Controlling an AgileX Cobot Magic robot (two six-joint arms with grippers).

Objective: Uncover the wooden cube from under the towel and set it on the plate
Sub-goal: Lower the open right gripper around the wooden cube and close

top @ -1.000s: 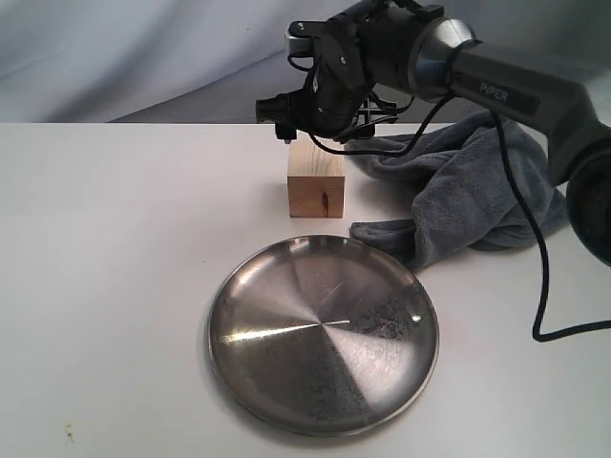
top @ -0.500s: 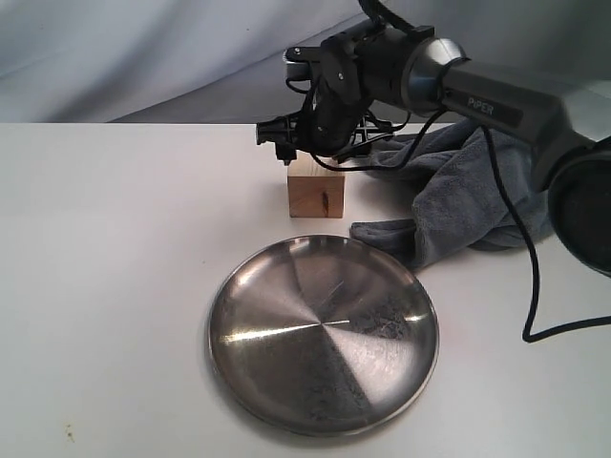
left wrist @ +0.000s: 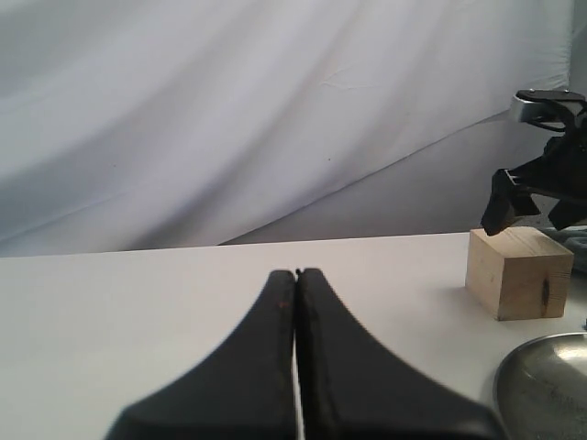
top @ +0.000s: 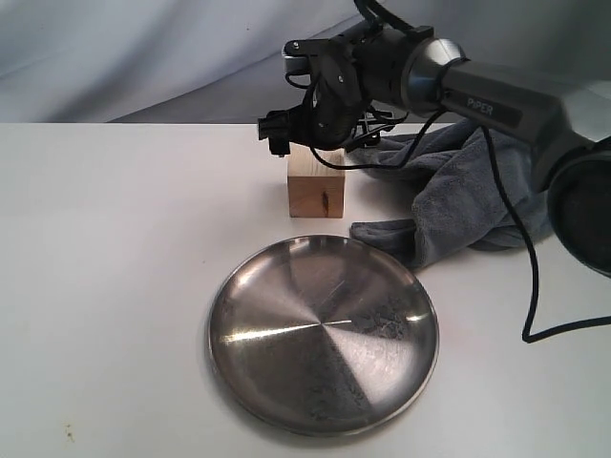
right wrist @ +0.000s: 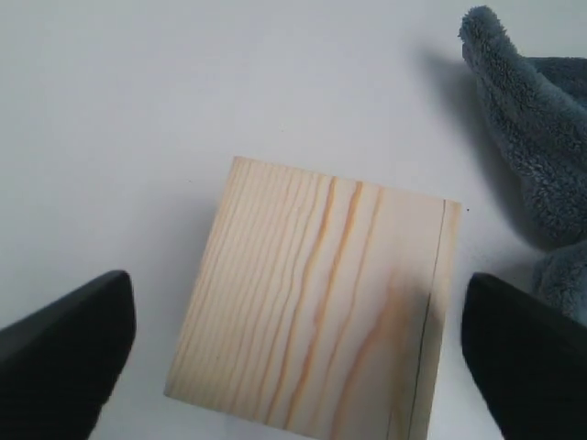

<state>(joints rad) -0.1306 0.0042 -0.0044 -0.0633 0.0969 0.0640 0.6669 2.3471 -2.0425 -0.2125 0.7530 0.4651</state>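
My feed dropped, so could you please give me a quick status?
Right claw open over wooden cube, not gripping. Left claw shut. Towel off cube, plate bare.

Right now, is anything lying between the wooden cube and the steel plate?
Nothing. In the exterior view, only a narrow bare strip of white table separates the wooden cube from the steel plate.

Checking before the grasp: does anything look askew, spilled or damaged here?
Nothing stands out. The wooden cube stands upright and uncovered, the towel lies bunched beside it, and the plate sits flat and empty.
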